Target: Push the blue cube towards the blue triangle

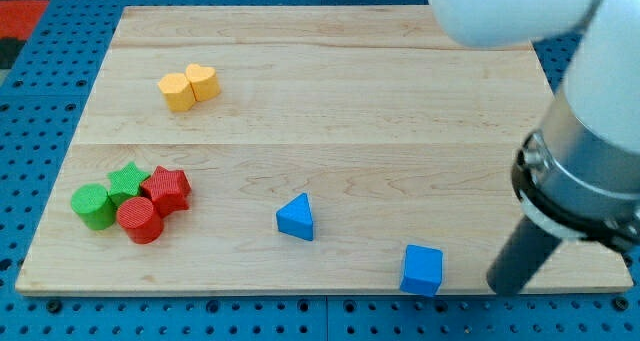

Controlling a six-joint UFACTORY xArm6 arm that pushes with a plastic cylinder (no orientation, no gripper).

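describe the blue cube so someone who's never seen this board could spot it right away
Start at the wooden board and go to its bottom edge, toward the view's right. The blue cube sits there, just left of my tip. The only other blue piece, the blue triangle, is up-left and wedge-shaped; the cube is square-faced.

Two yellow blocks sit touching near the wooden board's (330,101) top-left corner: a yellow hexagon (177,92) and a yellow heart (202,82). Near the left edge, toward the bottom-left corner, four blocks cluster together: a green cylinder (93,205), a green star (127,181), a red star (167,189), and what looks like a red cylinder (140,220).
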